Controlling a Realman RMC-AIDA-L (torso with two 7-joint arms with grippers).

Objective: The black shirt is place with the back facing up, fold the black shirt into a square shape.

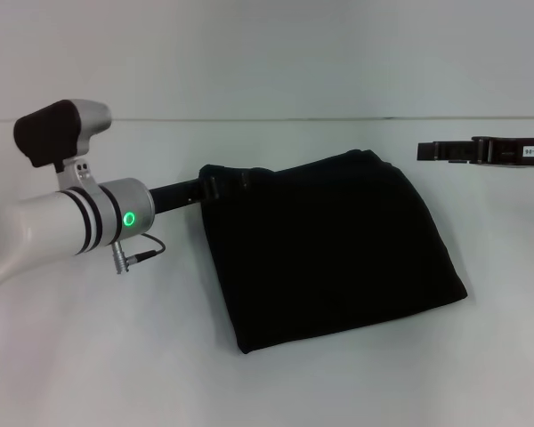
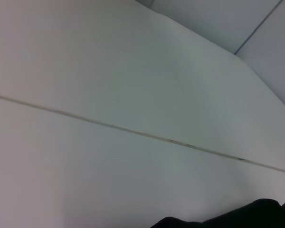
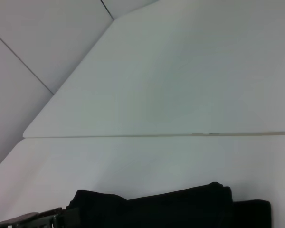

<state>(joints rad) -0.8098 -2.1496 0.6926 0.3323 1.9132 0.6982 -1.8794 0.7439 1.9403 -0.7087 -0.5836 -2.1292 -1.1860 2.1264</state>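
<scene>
The black shirt (image 1: 325, 249) lies folded into a rough square in the middle of the white table (image 1: 89, 356). My left gripper (image 1: 234, 185) reaches in from the left and sits at the shirt's far left corner, dark against the dark fabric. My right gripper (image 1: 424, 151) hovers level to the right of the shirt's far edge, apart from it. The right wrist view shows the shirt's far edge (image 3: 180, 206) and the left gripper (image 3: 38, 220) beside it. A strip of the shirt (image 2: 256, 216) also shows in the left wrist view.
A thin seam (image 1: 249, 118) runs across the table behind the shirt. Bare white tabletop surrounds the shirt on all sides. The left arm's white wrist with a green light (image 1: 129, 218) lies over the table's left part.
</scene>
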